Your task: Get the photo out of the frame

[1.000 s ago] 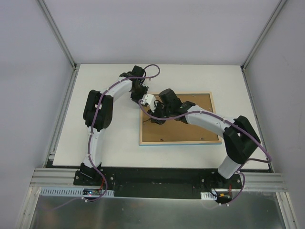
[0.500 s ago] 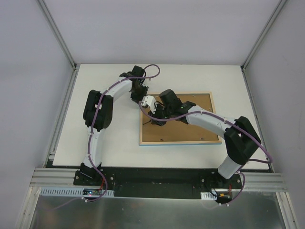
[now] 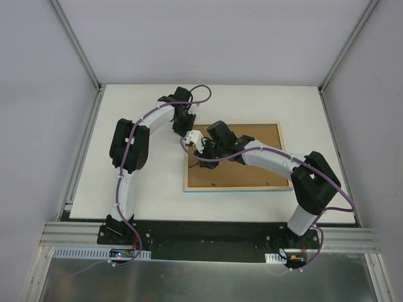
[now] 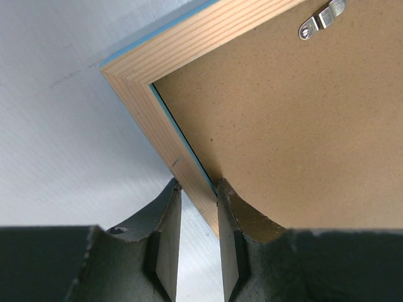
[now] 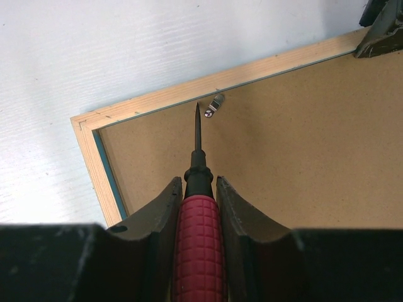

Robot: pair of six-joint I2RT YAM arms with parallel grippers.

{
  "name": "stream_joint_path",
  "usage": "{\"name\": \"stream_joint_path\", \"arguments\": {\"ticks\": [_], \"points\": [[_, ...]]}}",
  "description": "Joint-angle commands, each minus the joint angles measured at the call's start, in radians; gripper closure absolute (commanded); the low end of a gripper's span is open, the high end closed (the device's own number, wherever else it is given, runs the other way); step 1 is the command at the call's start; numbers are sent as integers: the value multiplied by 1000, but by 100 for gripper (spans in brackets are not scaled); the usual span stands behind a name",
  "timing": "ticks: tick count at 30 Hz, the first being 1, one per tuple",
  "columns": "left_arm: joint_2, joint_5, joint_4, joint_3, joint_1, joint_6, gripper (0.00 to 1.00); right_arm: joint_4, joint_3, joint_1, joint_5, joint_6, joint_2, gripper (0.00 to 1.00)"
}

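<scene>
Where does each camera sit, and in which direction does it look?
Top external: above, behind the bases, looking down at the table; both arms show.
Left wrist: looks along left pincer at the frame's edge.
Right wrist: looks along right pincer holding a red tool toward a clip.
Shared: both wrist views show the backing board.

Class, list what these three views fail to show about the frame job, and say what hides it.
All views: the photo is unseen; the frame lies face down and the backing board covers it.
Top view: the tool has its handle hidden under the right gripper.
Right wrist view: the tool's handle end is cut off by the bottom edge.
</scene>
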Motion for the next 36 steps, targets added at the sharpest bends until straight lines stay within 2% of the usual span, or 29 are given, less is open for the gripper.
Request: {"name": "stream_joint_path", "arguments": {"ticks": [1, 26, 32, 36], "points": [[-56, 20, -52, -19, -15, 16, 79, 17, 22, 16, 83, -13, 12, 99], [-62, 4, -51, -22, -15, 16, 80, 41, 11, 36, 229, -90, -34, 99], [-65, -17, -51, -18, 1, 16, 81, -129, 82, -16, 191, -177, -134, 99], [-71, -40, -52, -31, 38, 53, 81, -302, 103, -158, 90, -241, -229, 99]]}}
